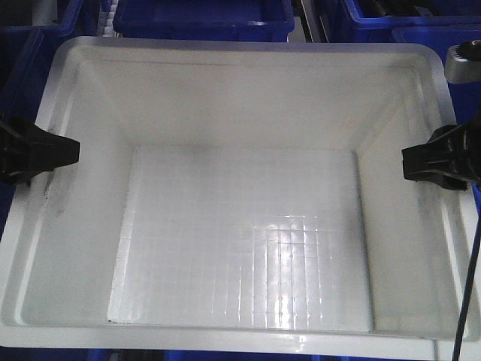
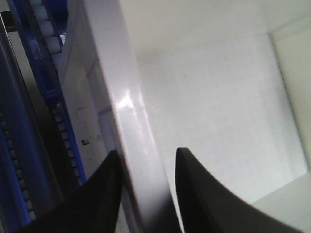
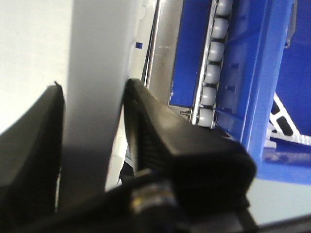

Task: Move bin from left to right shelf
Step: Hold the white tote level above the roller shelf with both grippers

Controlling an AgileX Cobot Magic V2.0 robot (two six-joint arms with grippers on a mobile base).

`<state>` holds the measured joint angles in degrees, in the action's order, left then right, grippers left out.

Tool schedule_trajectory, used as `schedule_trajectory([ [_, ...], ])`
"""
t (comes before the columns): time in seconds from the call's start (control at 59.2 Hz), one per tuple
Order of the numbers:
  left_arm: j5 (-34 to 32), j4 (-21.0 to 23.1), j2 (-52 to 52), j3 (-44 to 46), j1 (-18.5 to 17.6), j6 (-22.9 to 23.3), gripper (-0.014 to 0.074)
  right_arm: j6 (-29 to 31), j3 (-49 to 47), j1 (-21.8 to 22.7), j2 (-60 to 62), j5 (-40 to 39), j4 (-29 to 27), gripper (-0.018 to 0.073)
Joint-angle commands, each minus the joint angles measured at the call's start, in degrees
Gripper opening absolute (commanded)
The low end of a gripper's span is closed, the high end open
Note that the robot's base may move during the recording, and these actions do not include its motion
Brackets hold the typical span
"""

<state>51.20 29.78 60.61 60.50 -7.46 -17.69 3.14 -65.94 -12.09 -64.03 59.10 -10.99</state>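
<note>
Bin: the bin (image 1: 240, 98), white and empty, fills the front view with its gridded floor bare.
Bin's place: it sits among dark blue crates (image 1: 203, 19), which lie past its far rim. Which shelf carries it cannot be told.
Left gripper: the left gripper (image 1: 54, 153) is clenched on the bin's left rim, about halfway along. The left wrist view shows one black finger (image 2: 199, 189) inside the wall and the other outside.
Right gripper: the right gripper (image 1: 422, 162) is clenched on the bin's right rim, level with its partner. Its fingers press both faces of the rim in the right wrist view.
Beside the bin: white rollers (image 3: 214, 73) run on a rail just outside the right wall, and another row runs just outside the left wall.
Step in hand: judged to be the two-armed carry of the bin.
Doing it well: both arms should probably rise and travel together, keeping the rim level, so neither grip twists off the rolled edge.
Hazard: the rails lie close to the bin's walls, so a skewed lift could catch a corner.
Cable: a black cable (image 1: 470, 286) hangs by the bin's right wall and may snag.
</note>
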Motion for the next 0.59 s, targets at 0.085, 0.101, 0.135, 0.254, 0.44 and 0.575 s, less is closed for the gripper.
schedule_trajectory([
  [0.085, -3.1, 6.6, -1.4, 2.8, -0.7, -2.1, -0.0004, 1.9, -2.6, -0.4, 1.7, -6.8, -4.9, -0.0004],
  [0.101, -3.1, 6.6, -1.4, 2.8, -0.7, -2.1, -0.0004, 1.9, -2.6, -0.4, 1.7, -6.8, -4.9, -0.0004],
  [0.135, -3.1, 6.6, -1.4, 2.8, -0.7, -2.1, -0.0004, 1.9, -2.6, -0.4, 1.7, -6.8, -4.9, -0.0004],
  [0.254, -3.1, 6.6, -1.4, 2.8, -0.7, -2.1, -0.0004, 1.9, -2.6, -0.4, 1.7, -6.8, -4.9, -0.0004],
  [0.44, -3.1, 6.6, -1.4, 2.8, -0.7, -2.1, -0.0004, 1.9, -2.6, -0.4, 1.7, -6.8, -4.9, -0.0004],
  [0.575, -3.1, 6.6, -1.4, 2.8, -0.7, -2.1, -0.0004, 1.9, -2.6, -0.4, 1.7, -6.8, -4.9, -0.0004],
])
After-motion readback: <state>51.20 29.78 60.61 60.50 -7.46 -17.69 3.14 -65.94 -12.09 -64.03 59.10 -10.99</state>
